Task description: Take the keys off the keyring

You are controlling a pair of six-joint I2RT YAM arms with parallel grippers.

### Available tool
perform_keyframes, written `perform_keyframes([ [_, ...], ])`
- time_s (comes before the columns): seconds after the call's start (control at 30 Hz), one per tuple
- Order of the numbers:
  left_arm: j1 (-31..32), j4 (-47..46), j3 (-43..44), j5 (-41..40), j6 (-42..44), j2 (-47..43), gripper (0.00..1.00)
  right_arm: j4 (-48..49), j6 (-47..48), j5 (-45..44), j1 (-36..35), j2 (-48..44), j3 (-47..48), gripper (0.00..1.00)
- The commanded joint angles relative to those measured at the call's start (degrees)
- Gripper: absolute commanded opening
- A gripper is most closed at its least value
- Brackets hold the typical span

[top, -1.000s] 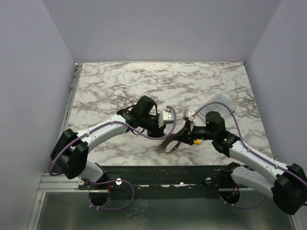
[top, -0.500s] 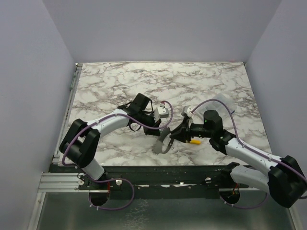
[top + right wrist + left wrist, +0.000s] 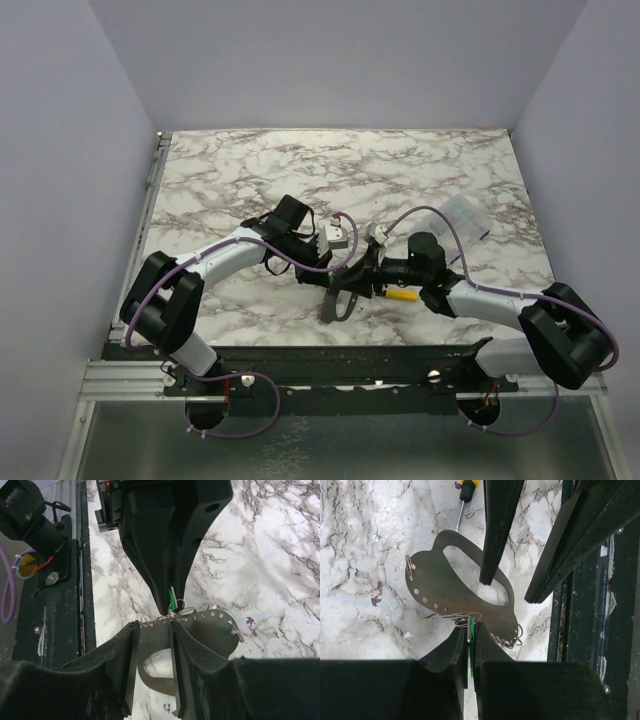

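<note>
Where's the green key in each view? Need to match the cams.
Top external: too small to make out; it would be by the keyring, near the table's front edge.
Left wrist: green key low centre, edge-on, pinched in the left gripper.
Right wrist: centre, at the left gripper's tip.
Shared landmark: the flat grey keyring with its row of holes, in all three.

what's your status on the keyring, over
Left fingers shut on green key. Right fingers open, not yet around keyring. Key not yet off its ring. Screwdriver alongside, not blocking.
</note>
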State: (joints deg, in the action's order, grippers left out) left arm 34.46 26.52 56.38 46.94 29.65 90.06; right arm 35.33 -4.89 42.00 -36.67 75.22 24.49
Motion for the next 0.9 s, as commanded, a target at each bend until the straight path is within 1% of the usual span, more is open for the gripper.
perform_keyframes([
  [0.0, -0.2, 1.2, 0.8, 3.3, 1.4, -1.9, 0.00, 8.4, -0.2, -1.3, -1.6, 2.5, -1.8, 0.38],
  [0.1, -0.2, 1.3, 1.2, 3.7, 1.1, -1.8, 0.00, 11.3, 0.2, -2.4, -2.2, 4.0, -2.4, 0.35],
  [0.33, -0.2, 1.6, 1.1, 4.8, 1.1, -2.1, 0.00, 17.2, 1.7, -6.5, -2.9, 6.7, -4.7, 0.35],
  [0.57, -0.1, 1.7, 0.5, 5.2, 0.7, -2.7, 0.00, 21.3, 2.2, -7.7, -4.1, 9.0, -5.1, 0.35],
  [0.73, -0.2, 1.7, 0.2, 5.4, 0.4, -3.2, 0.00, 22.3, 2.3, -9.1, -6.5, 10.2, -4.1, 0.35],
  [0.87, -0.2, 1.7, -0.3, 5.7, 0.7, -3.9, 0.00, 22.2, 2.7, -11.5, -7.0, 11.3, -3.8, 0.38],
])
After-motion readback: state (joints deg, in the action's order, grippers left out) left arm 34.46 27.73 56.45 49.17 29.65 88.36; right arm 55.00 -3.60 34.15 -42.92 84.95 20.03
